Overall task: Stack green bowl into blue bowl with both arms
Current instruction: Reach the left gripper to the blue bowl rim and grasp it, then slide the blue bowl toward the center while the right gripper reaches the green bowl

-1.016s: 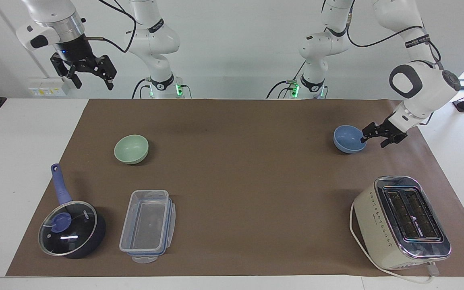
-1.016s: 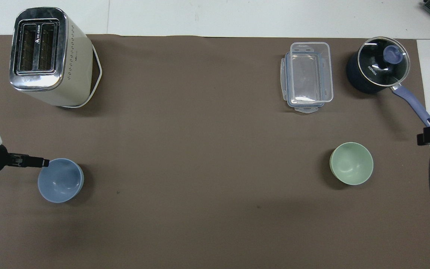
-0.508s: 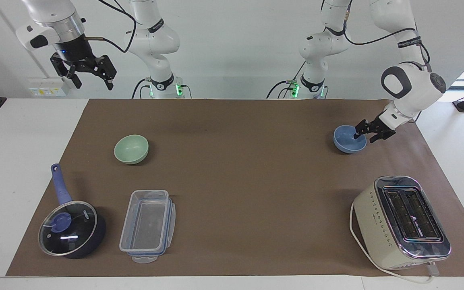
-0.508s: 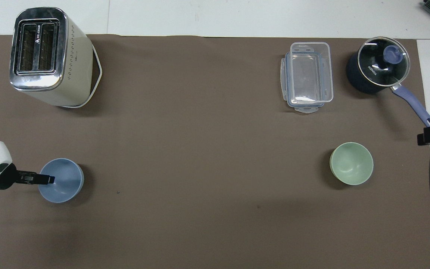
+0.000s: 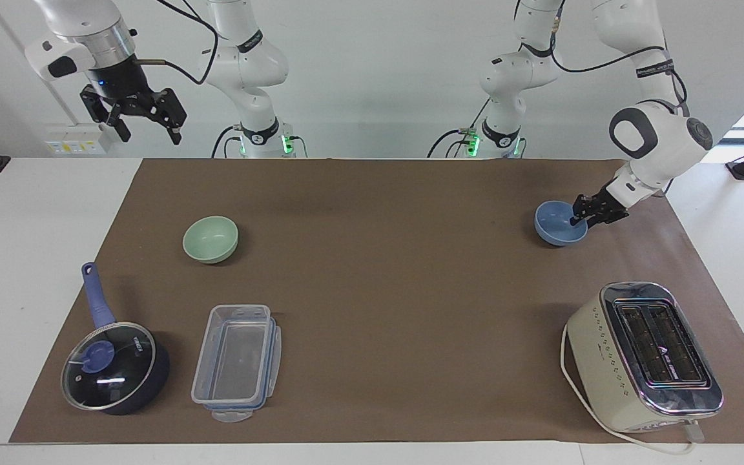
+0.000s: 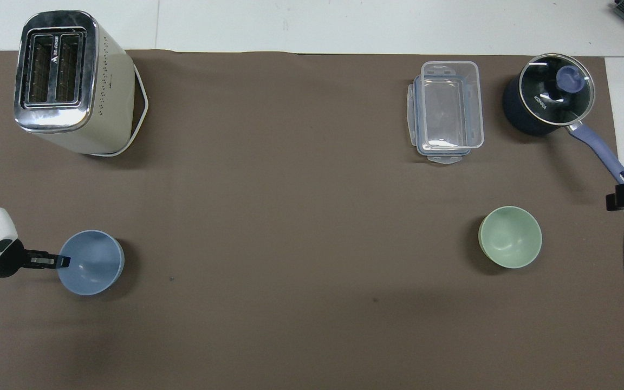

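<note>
Two bowls: blue bowl at left arm's end, left gripper clamped on its rim; green bowl at right arm's end. Right gripper raised, fingers spread, waiting.

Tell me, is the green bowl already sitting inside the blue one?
No, the green bowl stands alone at the right arm's end of the mat, apart from the blue bowl.
</note>
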